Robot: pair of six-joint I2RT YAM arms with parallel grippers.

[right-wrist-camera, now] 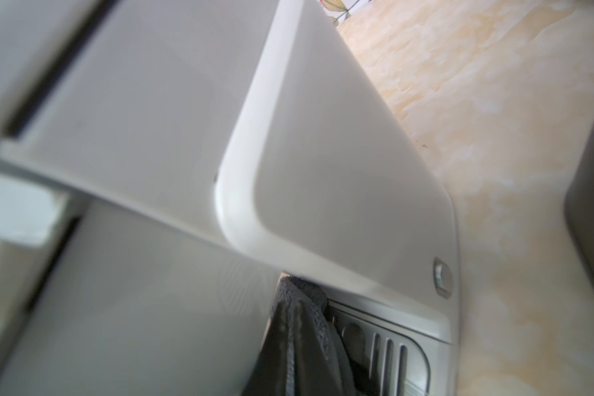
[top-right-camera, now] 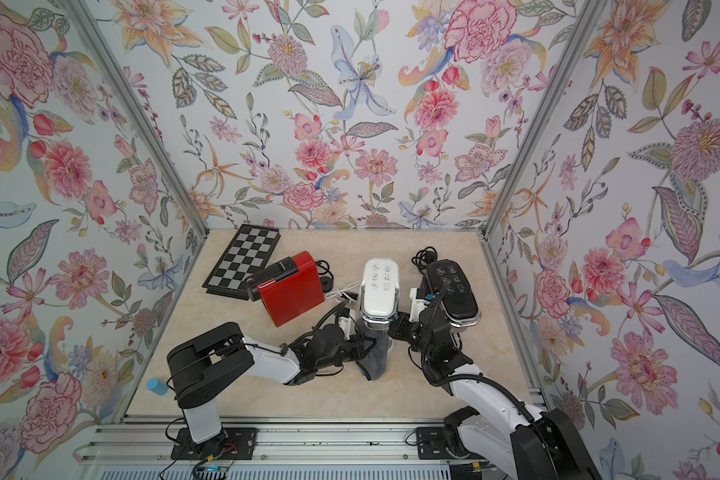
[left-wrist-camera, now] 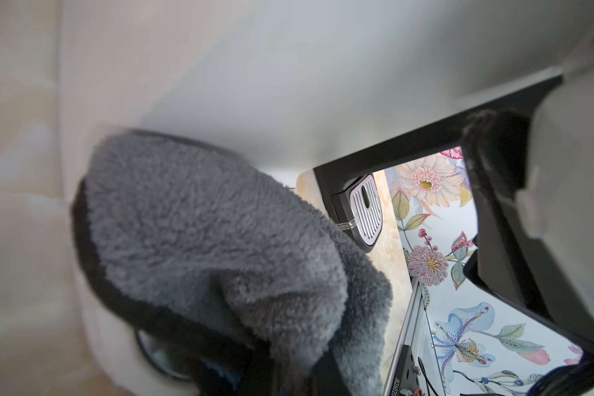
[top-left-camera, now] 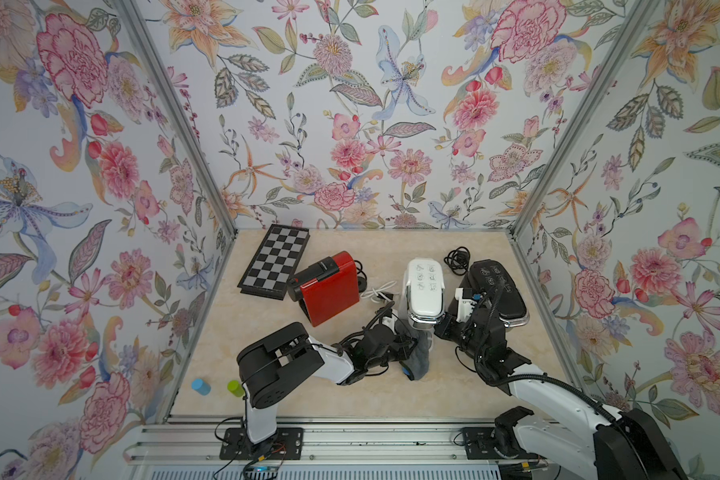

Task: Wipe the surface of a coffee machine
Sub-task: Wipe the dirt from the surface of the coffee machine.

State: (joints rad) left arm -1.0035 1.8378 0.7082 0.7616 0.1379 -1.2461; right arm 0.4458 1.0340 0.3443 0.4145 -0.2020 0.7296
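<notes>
Under white machine (top-left-camera: pixel 422 291), grey cloth (top-left-camera: pixel 417 357) touching edge

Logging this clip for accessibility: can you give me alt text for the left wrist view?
A fluffy grey cloth fills the foreground, close to the smooth, blurred surface of the white coffee machine. Beyond it show a ribbed metal drip tray and floral wallpaper.
</notes>
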